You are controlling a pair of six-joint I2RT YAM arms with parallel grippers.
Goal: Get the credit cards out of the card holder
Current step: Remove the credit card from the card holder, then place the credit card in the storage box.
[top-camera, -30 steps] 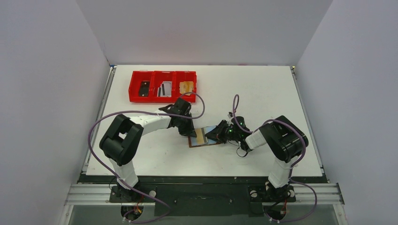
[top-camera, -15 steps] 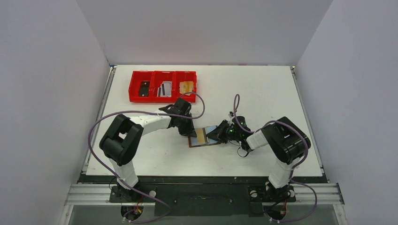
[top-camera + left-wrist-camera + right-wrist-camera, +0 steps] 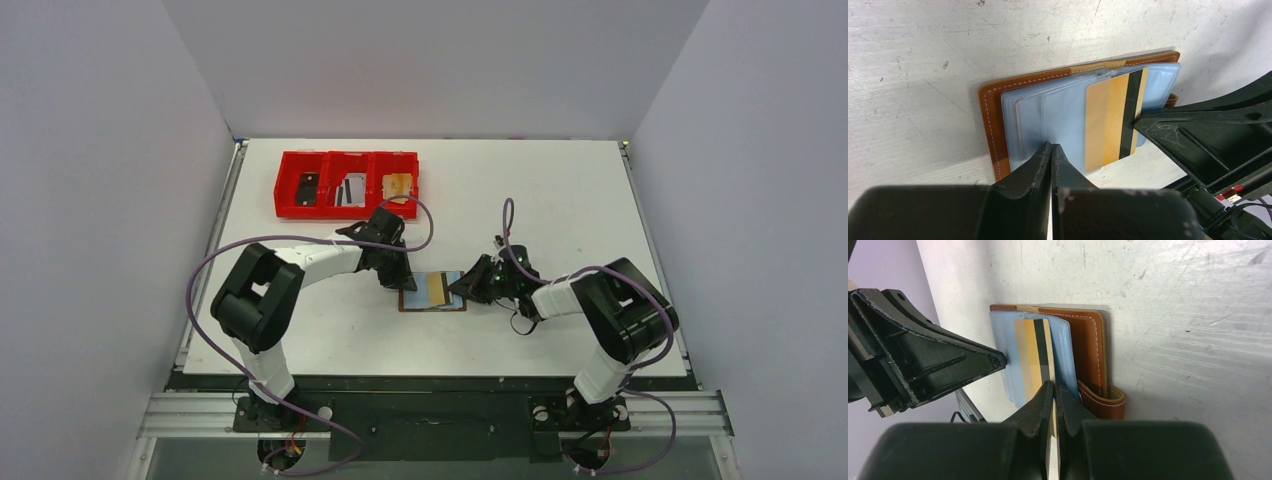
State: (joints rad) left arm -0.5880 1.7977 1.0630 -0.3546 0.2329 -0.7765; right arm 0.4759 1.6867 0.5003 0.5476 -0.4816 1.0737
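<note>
The card holder [image 3: 413, 304] lies open on the table, brown leather [image 3: 990, 115] with grey-blue pockets [image 3: 1063, 117]. Its strap tab [image 3: 1104, 402] points toward the right arm. An orange credit card [image 3: 1108, 122] with a dark stripe sticks partway out of a pocket. My right gripper [image 3: 1054, 385] is shut on that card's [image 3: 1033, 355] outer edge; it also shows in the top view [image 3: 458, 290]. My left gripper [image 3: 1052, 146] is shut, its tips pressing on the blue pockets at the holder's left side [image 3: 402, 284].
A red three-compartment tray [image 3: 345, 212] stands at the back left, with a dark item [image 3: 308, 187], silver-grey cards [image 3: 350, 189] and an orange card [image 3: 398, 185] in it. The two grippers face each other across the holder, close together. Purple cables loop over both arms.
My right gripper has drawn back to the right with the orange card, sliding it further out. The card holder has turned from tilted to square. The left gripper stays on it.
</note>
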